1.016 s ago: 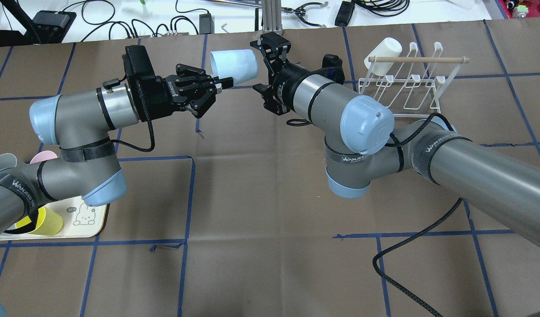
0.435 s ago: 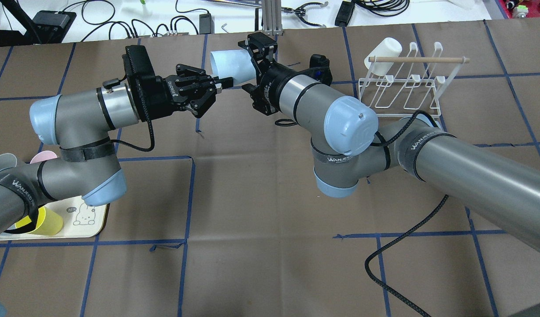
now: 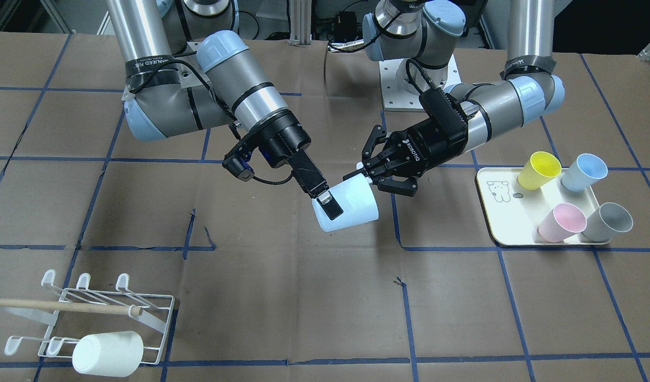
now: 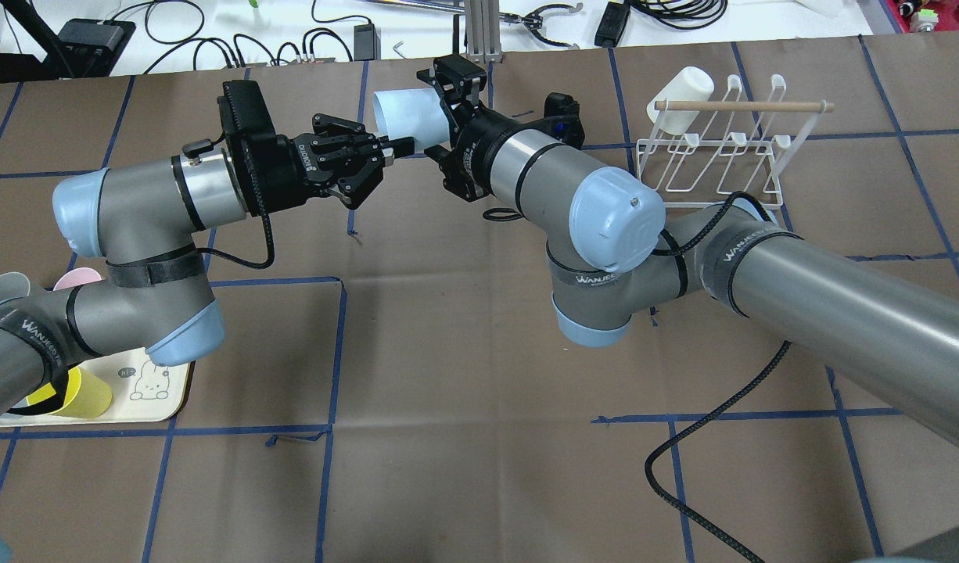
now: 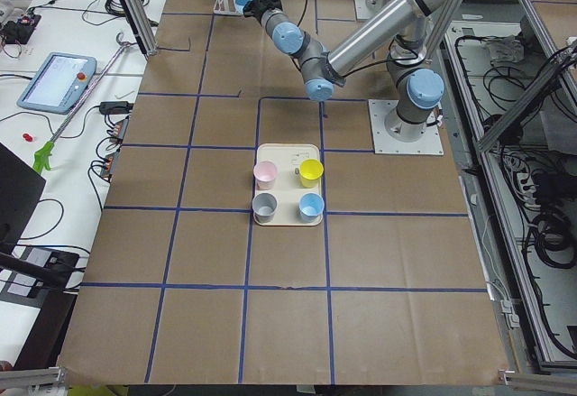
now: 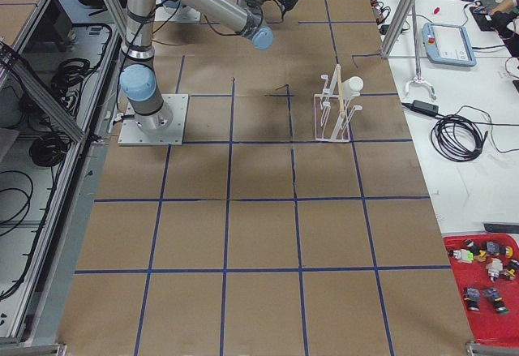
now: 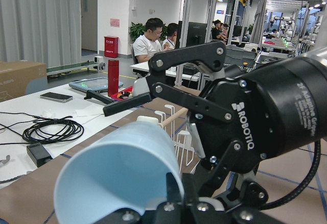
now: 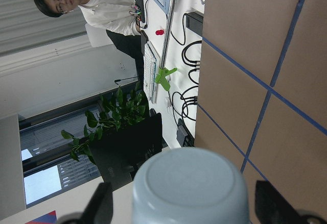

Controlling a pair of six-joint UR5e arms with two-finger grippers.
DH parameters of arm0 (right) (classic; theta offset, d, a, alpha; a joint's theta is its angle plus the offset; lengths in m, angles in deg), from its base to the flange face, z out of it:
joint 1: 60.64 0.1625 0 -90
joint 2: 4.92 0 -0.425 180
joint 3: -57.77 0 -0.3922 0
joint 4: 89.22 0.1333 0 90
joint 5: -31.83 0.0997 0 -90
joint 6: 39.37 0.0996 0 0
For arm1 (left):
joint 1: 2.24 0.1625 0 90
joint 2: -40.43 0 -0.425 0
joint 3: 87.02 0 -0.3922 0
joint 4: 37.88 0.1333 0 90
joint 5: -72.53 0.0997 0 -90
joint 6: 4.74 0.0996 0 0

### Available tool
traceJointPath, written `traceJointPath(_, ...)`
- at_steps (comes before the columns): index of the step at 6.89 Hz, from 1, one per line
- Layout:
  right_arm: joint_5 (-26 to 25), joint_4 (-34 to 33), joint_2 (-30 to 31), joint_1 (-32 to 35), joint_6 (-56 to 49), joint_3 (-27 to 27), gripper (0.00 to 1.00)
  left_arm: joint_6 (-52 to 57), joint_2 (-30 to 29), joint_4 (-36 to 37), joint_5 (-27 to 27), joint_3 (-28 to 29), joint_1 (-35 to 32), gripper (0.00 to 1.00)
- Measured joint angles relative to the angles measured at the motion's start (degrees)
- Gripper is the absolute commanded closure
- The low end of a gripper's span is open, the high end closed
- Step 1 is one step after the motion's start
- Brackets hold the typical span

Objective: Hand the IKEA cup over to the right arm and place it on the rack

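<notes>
A pale blue IKEA cup (image 3: pixel 351 204) hangs on its side in mid-air over the table's middle. My left gripper (image 3: pixel 363 178) is shut on its rim, and the cup shows in the lower left of the left wrist view (image 7: pixel 117 173). My right gripper (image 3: pixel 333 204) is open, with its fingers either side of the cup's base and small gaps showing in the right wrist view (image 8: pixel 189 183). In the overhead view the cup (image 4: pixel 405 117) sits between the left gripper (image 4: pixel 397 146) and the right gripper (image 4: pixel 442 121). The white wire rack (image 3: pixel 91 313) with a wooden dowel stands at the right arm's side (image 4: pixel 714 148).
A white cup (image 3: pixel 107 353) hangs on the rack's end prong. A cream tray (image 3: pixel 502 212) by the left arm holds a yellow cup (image 3: pixel 539 170), blue cup (image 3: pixel 585 172), pink cup (image 3: pixel 561 223) and grey cup (image 3: pixel 606 223). A black cable (image 4: pixel 714 407) trails under the right arm.
My right arm has moved left toward the cup, and its open fingers now straddle the cup's base. The left arm and the cup have stayed still.
</notes>
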Motion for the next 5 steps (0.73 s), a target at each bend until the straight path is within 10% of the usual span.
traceJointPath(3, 0.7, -0.2, -0.1, 0.0, -0.7, 0.0, 0.48, -0.3, 0.0, 0.0, 0.1, 0.0, 0.0, 0.78)
traceJointPath(5, 1.5, -0.2, -0.2, 0.0, -0.9, 0.1, 0.54, -0.5, -0.1, 0.0, 0.4, 0.3, 0.0, 0.16)
